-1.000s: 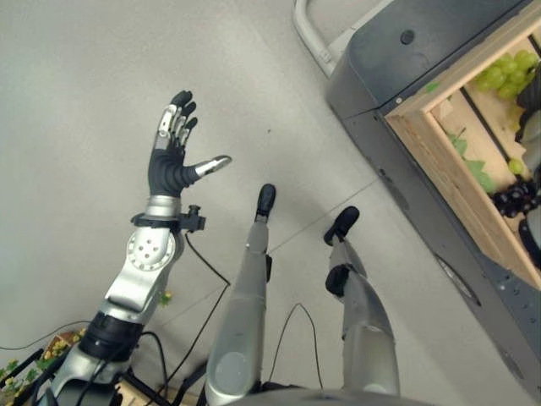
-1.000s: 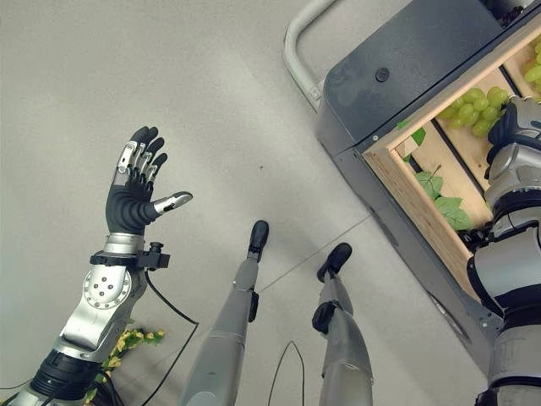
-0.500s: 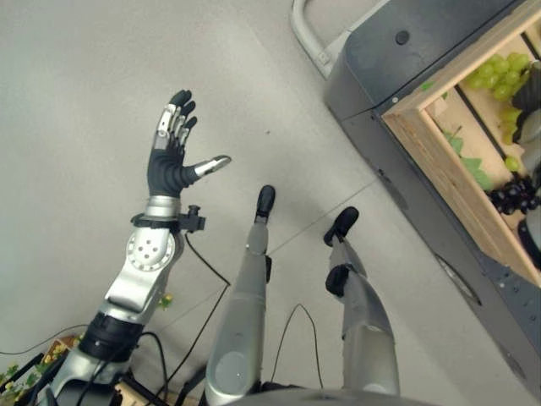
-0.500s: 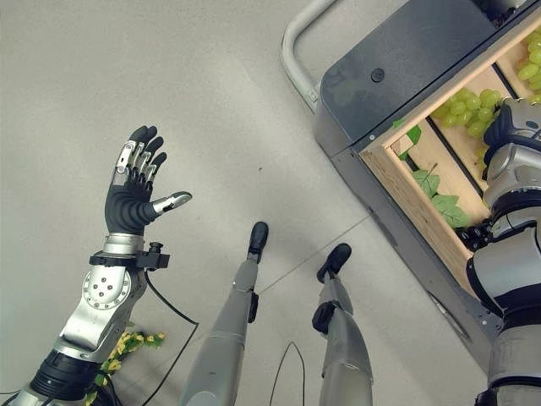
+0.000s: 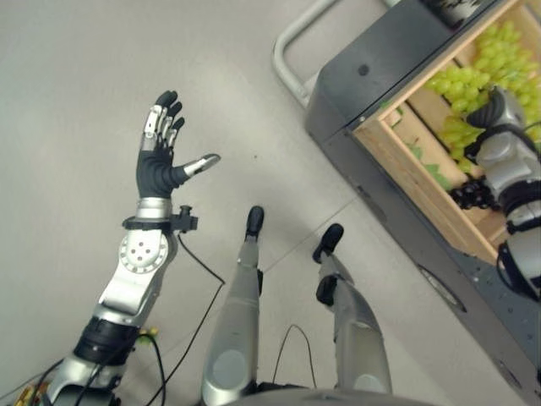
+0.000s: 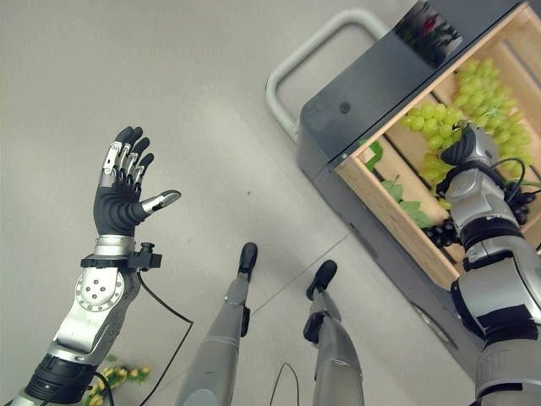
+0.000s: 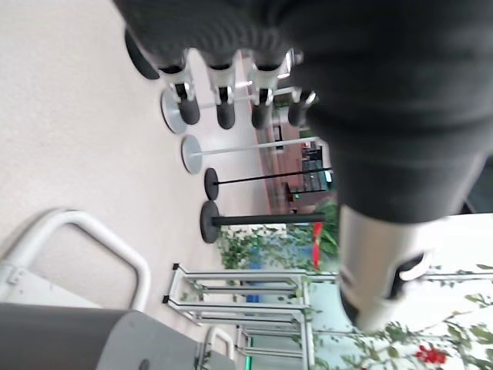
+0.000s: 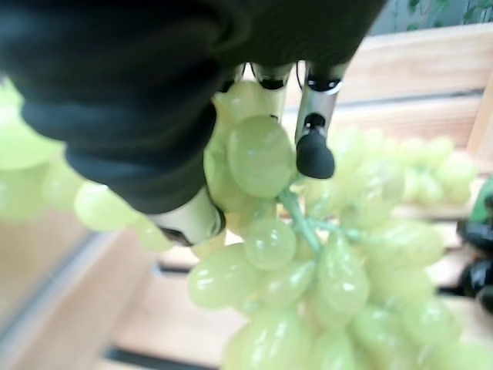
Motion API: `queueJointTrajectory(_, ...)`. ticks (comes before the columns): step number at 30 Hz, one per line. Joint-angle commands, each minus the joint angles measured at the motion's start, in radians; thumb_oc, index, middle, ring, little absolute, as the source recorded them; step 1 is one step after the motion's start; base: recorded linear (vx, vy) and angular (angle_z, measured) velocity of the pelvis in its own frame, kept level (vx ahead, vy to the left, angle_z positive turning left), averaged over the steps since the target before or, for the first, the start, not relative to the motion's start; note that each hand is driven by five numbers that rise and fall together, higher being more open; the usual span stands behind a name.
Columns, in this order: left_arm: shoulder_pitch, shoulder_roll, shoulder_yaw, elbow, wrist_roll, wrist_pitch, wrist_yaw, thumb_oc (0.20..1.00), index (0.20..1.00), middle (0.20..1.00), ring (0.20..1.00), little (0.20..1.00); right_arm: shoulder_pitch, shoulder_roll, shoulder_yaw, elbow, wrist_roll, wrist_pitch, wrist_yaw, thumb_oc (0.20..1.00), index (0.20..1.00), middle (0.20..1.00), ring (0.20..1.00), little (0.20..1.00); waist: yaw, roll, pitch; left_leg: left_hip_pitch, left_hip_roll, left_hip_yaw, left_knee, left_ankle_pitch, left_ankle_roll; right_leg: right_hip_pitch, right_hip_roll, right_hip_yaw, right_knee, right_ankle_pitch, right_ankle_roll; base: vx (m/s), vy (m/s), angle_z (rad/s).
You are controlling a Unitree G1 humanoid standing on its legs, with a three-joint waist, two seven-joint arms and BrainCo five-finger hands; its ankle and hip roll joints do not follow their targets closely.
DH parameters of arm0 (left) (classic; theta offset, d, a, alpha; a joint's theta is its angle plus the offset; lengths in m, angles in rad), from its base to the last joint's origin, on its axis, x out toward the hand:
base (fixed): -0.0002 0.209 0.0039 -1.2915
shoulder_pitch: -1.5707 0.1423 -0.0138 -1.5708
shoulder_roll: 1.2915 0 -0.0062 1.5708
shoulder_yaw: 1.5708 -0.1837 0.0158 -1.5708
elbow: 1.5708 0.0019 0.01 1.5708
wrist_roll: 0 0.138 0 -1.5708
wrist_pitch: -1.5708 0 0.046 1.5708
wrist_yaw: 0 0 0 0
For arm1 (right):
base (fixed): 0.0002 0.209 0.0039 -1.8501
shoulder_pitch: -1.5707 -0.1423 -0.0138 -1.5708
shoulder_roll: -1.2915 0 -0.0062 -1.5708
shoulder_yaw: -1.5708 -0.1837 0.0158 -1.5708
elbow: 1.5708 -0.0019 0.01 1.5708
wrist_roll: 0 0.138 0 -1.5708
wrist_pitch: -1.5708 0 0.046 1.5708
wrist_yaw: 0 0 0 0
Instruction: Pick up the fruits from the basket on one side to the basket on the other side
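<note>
Right hand [image 8: 166,146] pinching a bunch of green grapes [image 8: 285,285] by its top, cluster hanging long-axis down over the wooden crate [image 6: 397,233] at the frame's right. Left hand [image 5: 161,148] at upper left, fingers spread, empty, well apart from the fruit.

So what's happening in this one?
The right hand has its fingers and thumb curled round a bunch of green grapes over the wooden crate, which also holds dark grapes and leaves. The left hand is held up open over the floor, holding nothing.
</note>
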Motion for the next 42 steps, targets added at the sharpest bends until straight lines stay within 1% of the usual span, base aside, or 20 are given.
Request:
queueJointTrajectory(1, 0.036, 0.033, 0.041, -0.057, -0.011, -0.041, -0.005, 1.000, 1.000, 1.000, 1.000, 1.000, 0.007, -0.033, -0.021, -0.101, 0.002, -0.037, -0.081, 0.200, 0.200, 0.200, 0.200, 0.200, -0.026, -0.057, -0.035, 0.078, -0.033, -0.002, 0.010, -0.054, 0.040, 0.116, 0.001, 0.019, -0.002, -0.022, 0.108, 0.06, 0.004, -0.24)
queueJointTrajectory(5, 0.046, 0.042, 0.058, -0.032, -0.019, -0.032, -0.019, 1.000, 1.000, 1.000, 1.000, 1.000, 0.124, -0.012, -0.108, -0.218, 0.003, -0.051, -0.076, 0.200, 0.200, 0.200, 0.200, 0.200, -0.032, -0.080, -0.087, 0.133, -0.031, 0.016, 0.000, -0.065, 0.045, 0.171, 0.009, 0.033, -0.041, -0.010, 0.110, 0.06, -0.012, -0.12)
queueJointTrajectory(7, 0.060, 0.045, 0.065, -0.022, -0.020, -0.025, -0.033, 1.000, 1.000, 1.000, 1.000, 1.000, 0.171, -0.002, -0.140, -0.263, -0.006, -0.055, -0.074, 0.200, 0.200, 0.200, 0.200, 0.200, -0.038, -0.091, -0.120, 0.152, -0.032, 0.022, -0.019, -0.057, 0.047, 0.190, 0.010, 0.037, -0.070, 0.009, 0.114, 0.03, -0.021, -0.20)
queueJointTrajectory(8, 0.063, 0.046, 0.065, -0.023, -0.020, -0.025, -0.034, 1.000, 1.000, 1.000, 1.000, 1.000, 0.179, -0.001, -0.144, -0.269, -0.008, -0.053, -0.074, 0.200, 0.200, 0.200, 0.200, 0.200, -0.037, -0.093, -0.122, 0.156, -0.032, 0.023, -0.023, -0.055, 0.048, 0.193, 0.010, 0.037, -0.074, 0.010, 0.114, 0.05, -0.015, -0.09)
queueJointTrajectory(10, 0.083, 0.047, 0.065, -0.003, -0.017, -0.005, -0.056, 1.000, 1.000, 1.000, 1.000, 1.000, 0.246, 0.020, -0.190, -0.356, -0.014, -0.064, -0.067, 0.200, 0.200, 0.200, 0.200, 0.200, -0.045, -0.100, -0.168, 0.188, -0.032, 0.031, -0.051, -0.053, 0.049, 0.219, 0.016, 0.047, -0.101, 0.019, 0.117, 0.07, -0.008, -0.14)
queueJointTrajectory(12, 0.090, 0.049, 0.060, 0.004, -0.015, 0.004, -0.068, 1.000, 1.000, 1.000, 1.000, 1.000, 0.283, 0.026, -0.213, -0.390, -0.019, -0.066, -0.061, 0.200, 0.200, 0.200, 0.200, 0.200, -0.045, -0.103, -0.186, 0.204, -0.032, 0.033, -0.061, -0.052, 0.050, 0.235, 0.019, 0.049, -0.108, 0.018, 0.117, 0.08, -0.009, -0.13)
queueJointTrajectory(15, 0.113, 0.048, 0.027, 0.031, -0.024, 0.034, -0.126, 1.000, 1.000, 1.000, 1.000, 1.000, 0.378, 0.054, -0.273, -0.507, -0.017, -0.084, -0.031, 0.200, 0.200, 0.200, 0.200, 0.200, -0.059, -0.097, -0.245, 0.259, -0.031, 0.042, -0.079, -0.056, 0.052, 0.288, 0.018, 0.050, -0.124, 0.010, 0.120, 0.09, 0.008, -0.02)
queueJointTrajectory(16, 0.114, 0.049, 0.026, 0.031, -0.024, 0.034, -0.127, 1.000, 1.000, 1.000, 1.000, 1.000, 0.384, 0.055, -0.277, -0.512, -0.018, -0.081, -0.029, 0.200, 0.200, 0.200, 0.200, 0.200, -0.058, -0.097, -0.245, 0.263, -0.030, 0.042, -0.082, -0.056, 0.052, 0.292, 0.019, 0.050, -0.126, 0.010, 0.120, 0.10, 0.010, -0.07)
queueJointTrajectory(17, 0.119, 0.054, 0.010, 0.038, -0.013, 0.045, -0.152, 1.000, 1.000, 1.000, 1.000, 1.000, 0.408, 0.070, -0.280, -0.556, -0.015, -0.093, -0.008, 0.200, 0.200, 0.200, 0.200, 0.200, -0.063, -0.096, -0.278, 0.290, -0.029, 0.048, -0.091, -0.060, 0.051, 0.316, 0.021, 0.053, -0.139, 0.009, 0.123, 0.10, 0.014, -0.07)
queueJointTrajectory(18, 0.117, 0.058, -0.008, 0.052, -0.005, 0.055, -0.169, 1.000, 1.000, 1.000, 1.000, 1.000, 0.420, 0.081, -0.280, -0.580, -0.003, -0.102, 0.007, 0.200, 0.200, 0.200, 0.200, 0.200, -0.068, -0.094, -0.296, 0.306, -0.028, 0.054, -0.098, -0.061, 0.050, 0.328, 0.022, 0.057, -0.144, 0.009, 0.125, 0.10, 0.014, -0.09)
queueJointTrajectory(19, 0.117, 0.058, -0.010, 0.054, -0.005, 0.054, -0.170, 1.000, 1.000, 1.000, 1.000, 1.000, 0.425, 0.081, -0.283, -0.583, -0.002, -0.101, 0.008, 0.200, 0.200, 0.200, 0.200, 0.200, -0.066, -0.094, -0.297, 0.309, -0.027, 0.055, -0.101, -0.061, 0.050, 0.330, 0.023, 0.057, -0.146, 0.009, 0.125, 0.10, 0.021, -0.10)
queueJointTrajectory(20, 0.104, 0.067, -0.026, 0.058, 0.016, 0.061, -0.185, 1.000, 1.000, 1.000, 1.000, 1.000, 0.441, 0.089, -0.279, -0.626, 0.012, -0.111, 0.035, 0.200, 0.200, 0.200, 0.200, 0.200, -0.072, -0.092, -0.327, 0.336, -0.025, 0.063, -0.114, -0.063, 0.049, 0.351, 0.026, 0.062, -0.154, 0.007, 0.127, 0.11, 0.020, -0.09)
queueJointTrajectory(22, 0.078, 0.071, -0.066, 0.079, 0.030, 0.082, -0.214, 1.000, 1.000, 1.000, 1.000, 1.000, 0.465, 0.102, -0.273, -0.692, 0.025, -0.122, 0.073, 0.200, 0.200, 0.200, 0.200, 0.200, -0.084, -0.086, -0.359, 0.367, -0.020, 0.071, -0.124, -0.065, 0.047, 0.375, 0.029, 0.068, -0.157, 0.002, 0.127, 0.11, 0.020, -0.09)
queueJointTrajectory(23, 0.076, 0.071, -0.069, 0.081, 0.031, 0.082, -0.214, 1.000, 1.000, 1.000, 1.000, 1.000, 0.468, 0.101, -0.275, -0.694, 0.025, -0.121, 0.075, 0.200, 0.200, 0.200, 0.200, 0.200, -0.082, -0.086, -0.358, 0.369, -0.020, 0.071, -0.126, -0.065, 0.047, 0.377, 0.030, 0.068, -0.157, 0.002, 0.127, 0.09, 0.020, -0.15)
queueJointTrajectory(25, 0.031, 0.090, -0.134, 0.084, 0.052, 0.102, -0.269, 1.000, 1.000, 1.000, 1.000, 1.000, 0.487, 0.120, -0.266, -0.780, 0.065, -0.136, 0.122, 0.200, 0.200, 0.200, 0.200, 0.200, -0.101, -0.072, -0.400, 0.407, -0.015, 0.085, -0.137, -0.072, 0.045, 0.406, 0.031, 0.075, -0.163, -0.006, 0.131, 0.10, 0.038, -0.20)
queueJointTrajectory(27, 0.012, 0.098, -0.149, 0.089, 0.063, 0.104, -0.277, 1.000, 1.000, 1.000, 1.000, 1.000, 0.496, 0.119, -0.269, -0.788, 0.076, -0.134, 0.136, 0.200, 0.200, 0.200, 0.200, 0.200, -0.099, -0.068, -0.409, 0.420, -0.015, 0.087, -0.138, -0.076, 0.045, 0.417, 0.032, 0.076, -0.166, -0.008, 0.132, 0.07, 0.035, -0.05)
queueJointTrajectory(28, -0.031, 0.108, -0.196, 0.107, 0.085, 0.118, -0.302, 1.000, 1.000, 1.000, 1.000, 1.000, 0.491, 0.133, -0.252, -0.835, 0.113, -0.139, 0.173, 0.200, 0.200, 0.200, 0.200, 0.200, -0.112, -0.058, -0.433, 0.440, -0.012, 0.096, -0.140, -0.081, 0.043, 0.433, 0.033, 0.080, -0.168, -0.011, 0.134, 0.04, 0.026, -0.05)
queueJointTrajectory(29, -0.036, 0.107, -0.200, 0.112, 0.085, 0.117, -0.301, 1.000, 1.000, 1.000, 1.000, 1.000, 0.492, 0.131, -0.255, -0.837, 0.114, -0.137, 0.175, 0.200, 0.200, 0.200, 0.200, 0.200, -0.110, -0.058, -0.432, 0.441, -0.011, 0.096, -0.141, -0.082, 0.043, 0.434, 0.033, 0.081, -0.168, -0.012, 0.134, 0.09, 0.048, -0.12)
queueJointTrajectory(32, -0.100, 0.089, -0.269, 0.150, 0.113, 0.137, -0.344, 1.000, 1.000, 1.000, 1.000, 1.000, 0.493, 0.154, -0.220, -0.905, 0.196, -0.133, 0.253, 0.200, 0.200, 0.200, 0.200, 0.200, -0.122, -0.042, -0.466, 0.478, -0.011, 0.108, -0.143, -0.093, 0.044, 0.467, 0.033, 0.089, -0.171, -0.019, 0.136, 0.08, 0.039, -0.18)
queueJointTrajectory(42, -0.231, 0.025, -0.351, 0.203, 0.131, 0.158, -0.355, 1.000, 1.000, 1.000, 1.000, 1.000, 0.472, 0.265, -0.120, -0.976, 0.256, -0.105, 0.335, 0.200, 0.200, 0.200, 0.200, 0.200, -0.123, -0.014, -0.513, 0.527, -0.016, 0.109, -0.144, -0.105, 0.044, 0.528, 0.023, 0.078, -0.173, -0.039, 0.134, 0.03, 0.010, -0.03)
